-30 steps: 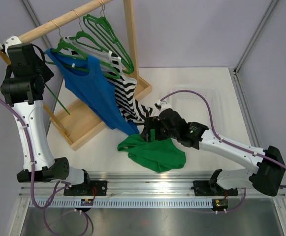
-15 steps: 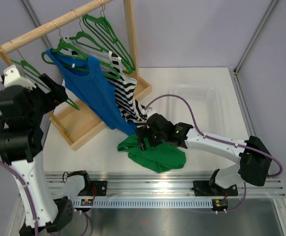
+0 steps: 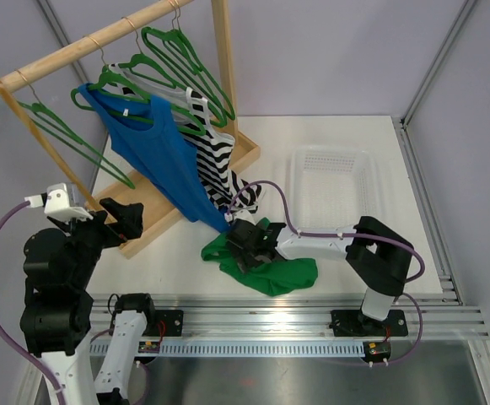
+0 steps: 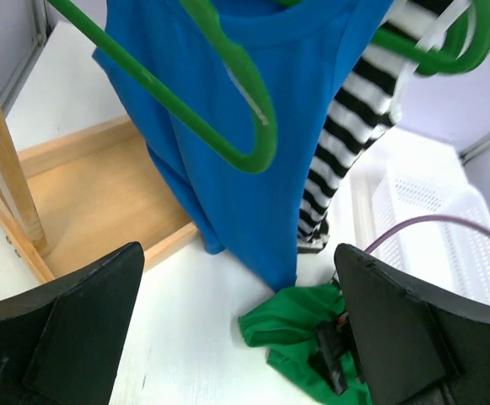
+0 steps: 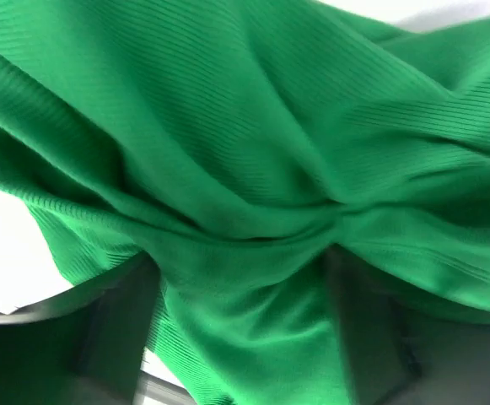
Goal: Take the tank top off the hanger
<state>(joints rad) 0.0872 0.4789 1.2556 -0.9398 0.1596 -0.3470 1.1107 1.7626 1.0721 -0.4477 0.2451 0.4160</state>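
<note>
1. Your left gripper is spread wide and holds nothing, held high near the wooden rack.
2. Your right gripper is down in the green tank top, which lies crumpled on the table, off any hanger.
3. Its fingers flank a bunched fold; they're not pinching it yet.
4. The blue tank top hangs on a green hanger, beside the striped top.

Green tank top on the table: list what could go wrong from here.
The right gripper is buried in the crumpled green ribbed tank top; retreating, its fingers might snag and drag the cloth. The hanging blue tank top has its hem right beside that gripper, so a sweep could tug it and the wooden rack.
</note>
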